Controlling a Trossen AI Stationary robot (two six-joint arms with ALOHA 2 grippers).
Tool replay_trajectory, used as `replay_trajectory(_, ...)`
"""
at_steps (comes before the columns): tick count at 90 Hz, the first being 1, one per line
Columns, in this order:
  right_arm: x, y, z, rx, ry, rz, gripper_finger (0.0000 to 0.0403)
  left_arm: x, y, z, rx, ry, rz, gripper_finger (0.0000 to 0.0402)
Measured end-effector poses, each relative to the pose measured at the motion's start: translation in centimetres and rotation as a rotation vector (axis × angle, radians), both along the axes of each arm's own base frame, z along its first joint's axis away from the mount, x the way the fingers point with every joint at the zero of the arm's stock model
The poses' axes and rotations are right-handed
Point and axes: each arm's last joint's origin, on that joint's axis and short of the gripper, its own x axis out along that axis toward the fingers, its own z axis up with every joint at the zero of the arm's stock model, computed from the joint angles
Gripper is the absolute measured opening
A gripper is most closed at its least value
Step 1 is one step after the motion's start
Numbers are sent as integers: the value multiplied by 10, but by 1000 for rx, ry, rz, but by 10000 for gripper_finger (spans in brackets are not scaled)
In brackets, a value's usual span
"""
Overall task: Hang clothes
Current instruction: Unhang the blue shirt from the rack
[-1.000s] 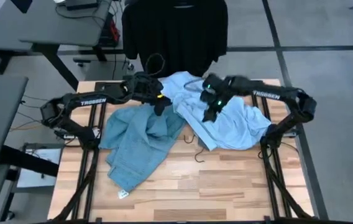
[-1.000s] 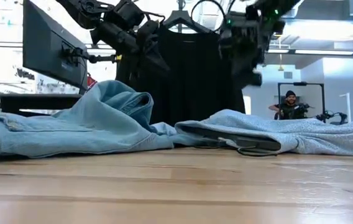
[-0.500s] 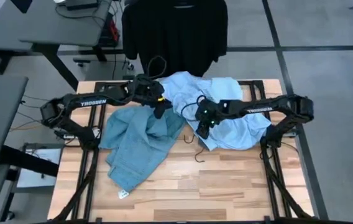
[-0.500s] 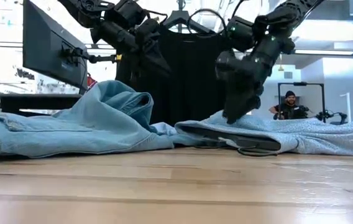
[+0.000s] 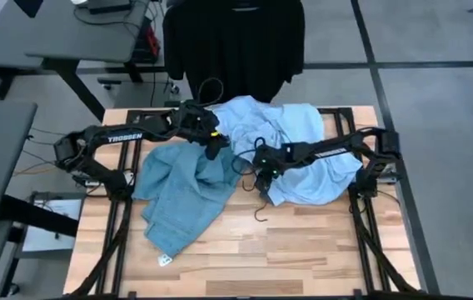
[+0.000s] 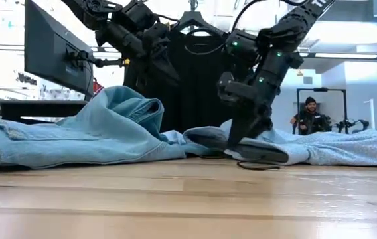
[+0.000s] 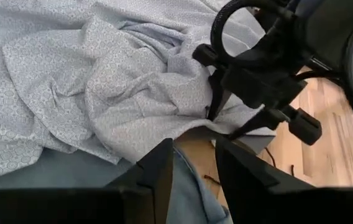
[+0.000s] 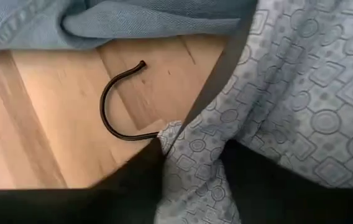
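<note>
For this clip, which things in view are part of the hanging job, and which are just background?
Part of the job:
black t-shirt, already hanging
pale patterned shirt
jeans
hanger hook
right hand, down at the shirt's edge
left hand, raised over the clothes

Background:
desk
monitor
person in the room behind

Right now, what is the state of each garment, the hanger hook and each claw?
Black short-sleeved t-shirt: hanging behind the table.
Pale blue patterned button shirt: crumpled on the table.
Light blue denim jeans: lying rumpled.
Dark wire hanger hook: sticking out from the shirt.
Right claw: open around the shirt edge.
Left claw: open, above the clothes.
</note>
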Motion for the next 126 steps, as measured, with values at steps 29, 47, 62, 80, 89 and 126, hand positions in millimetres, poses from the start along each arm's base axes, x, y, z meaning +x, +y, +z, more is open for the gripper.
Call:
replay_trajectory(29, -18, -26, 95, -126, -80, 124, 4, 1, 0, 12, -10, -36, 15, 105)
replay_trajectory(47, -48, -43, 188, -197, -293, 121, 2, 8, 2, 47, 82, -126, -22, 105)
replay_trajectory(62, -72, -50, 235, -218, -422, 91, 2, 15, -4, 72, 275, -178, -124, 105)
replay_trajectory(80, -86, -52, 254, -232, -448, 69, 1, 23, -17, 87, 411, -213, -220, 107)
replay_trajectory(89, -88, -55, 254, -230, -437, 56, 1, 28, -20, 95, 437, -231, -226, 116)
replay_trajectory(126, -68, -66, 236, -210, -397, 140, 0, 84, -41, 52, 526, -186, -322, 130)
